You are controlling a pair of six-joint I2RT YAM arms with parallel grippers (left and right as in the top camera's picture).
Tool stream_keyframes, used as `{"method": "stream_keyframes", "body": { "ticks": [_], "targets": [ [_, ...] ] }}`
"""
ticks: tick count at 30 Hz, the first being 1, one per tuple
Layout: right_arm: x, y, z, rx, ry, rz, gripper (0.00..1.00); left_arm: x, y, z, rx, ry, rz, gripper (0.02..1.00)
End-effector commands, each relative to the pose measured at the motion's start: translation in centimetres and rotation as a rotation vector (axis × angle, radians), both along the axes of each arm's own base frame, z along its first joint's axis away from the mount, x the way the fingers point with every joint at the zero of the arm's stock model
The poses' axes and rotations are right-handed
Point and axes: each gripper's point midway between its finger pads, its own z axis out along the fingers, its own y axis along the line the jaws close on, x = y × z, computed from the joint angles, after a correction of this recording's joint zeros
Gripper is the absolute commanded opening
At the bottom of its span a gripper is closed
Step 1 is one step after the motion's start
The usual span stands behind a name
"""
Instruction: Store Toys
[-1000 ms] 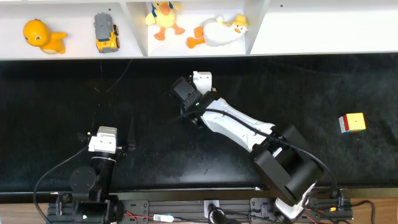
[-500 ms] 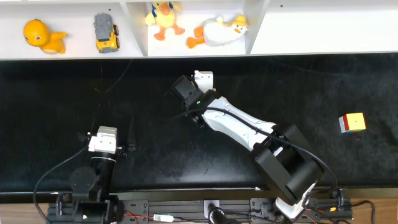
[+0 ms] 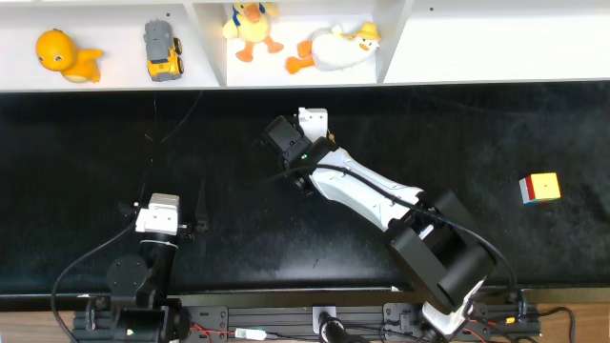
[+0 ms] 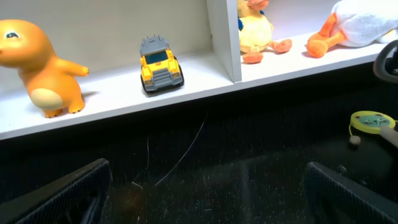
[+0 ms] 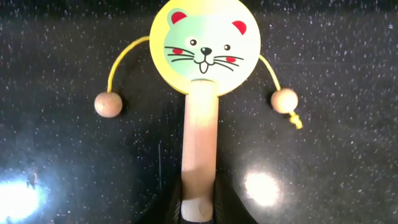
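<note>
- Right pincer [image 5: 199,214]: clamped on the wooden handle of the cat-face rattle drum [image 5: 205,43], at the middle of the black surface [image 3: 95,143].
- Left pincer [image 4: 208,190]: fingers spread wide, holding nothing.
- Colour cube [image 3: 539,188]: far right on the surface.
- Shelf [image 3: 477,67]: holds an orange figure [image 3: 67,55], a yellow truck [image 3: 163,50] and two plush birds.

Your right gripper [image 5: 199,214] swallows the rattle's [image 5: 204,46] handle end. At twelve o'clock on the top view, the yellow duck's [image 3: 252,27] head is cropped by the edge.
</note>
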Motion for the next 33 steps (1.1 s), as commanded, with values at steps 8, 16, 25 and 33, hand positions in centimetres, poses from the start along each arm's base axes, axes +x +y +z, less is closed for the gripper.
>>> {"method": "stream_keyframes", "body": {
  "ticks": [8,16,25,33],
  "targets": [
    [-1.8,-3.0,4.2,0.017,-0.085,0.009,0.06,-0.1,-0.5,0.2,-0.013,-0.008,-0.022,0.996],
    [-6.4,-10.5,6.3,0.078,-0.123,-0.11,0.049,-0.1,-0.5,0.2,-0.013,-0.008,-0.022,0.998],
    [-7.2,-18.7,9.0,0.092,-0.147,-0.197,0.045,-0.1,-0.5,0.2,-0.013,-0.007,-0.022,0.993],
    [-3.9,-21.4,12.1,-0.013,-0.204,-0.105,0.042,-0.1,-0.5,0.2,-0.013,-0.007,-0.022,0.996]
  ]
}}
